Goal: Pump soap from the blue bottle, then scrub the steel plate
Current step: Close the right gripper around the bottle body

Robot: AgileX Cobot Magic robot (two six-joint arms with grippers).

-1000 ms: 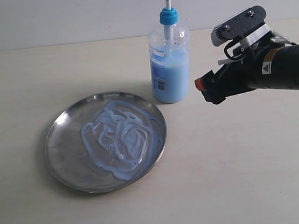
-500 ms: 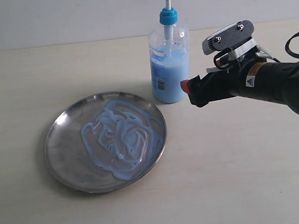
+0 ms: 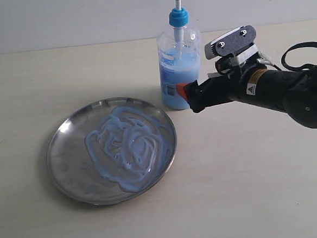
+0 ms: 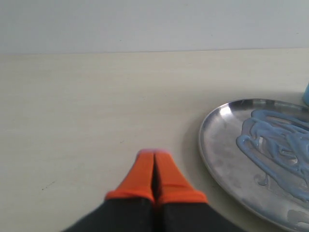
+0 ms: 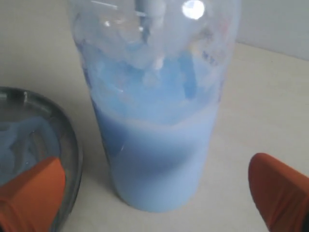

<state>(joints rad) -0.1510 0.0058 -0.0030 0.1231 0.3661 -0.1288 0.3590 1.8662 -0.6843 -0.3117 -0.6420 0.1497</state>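
1. Exterior view: the clear plastic pump bottle (image 3: 180,68) with the bright blue head is standing upright on the pale worktop (image 3: 250,189), just beside the far rim of the round, shiny steel plate (image 3: 59,138). The right fingers (image 3: 182,90) are pointing low at the bottle's body, not at its pump head. A sideways nudge there could probably tip the tall bottle or slide it against the plate.
2. Left wrist view: the left fingers (image 4: 154,162) are pressing flat together, gripping nothing, over bare worktop near the plate's rim (image 4: 207,145). Pale blue soap (image 4: 275,140) is lying on the steel in thick, looping streaks. Nothing is steadying the plate, so scrubbing may well push it across the worktop.
3. Right wrist view: the right fingers (image 5: 34,191) are standing wide apart, one orange pad on each side of the bottle (image 5: 154,145), neither touching it, empty. Milky soap is filling the bottle's lower part and smearing the wall above it. One pad only looks to be over the plate's rim (image 5: 72,140) and should clear it when closing.
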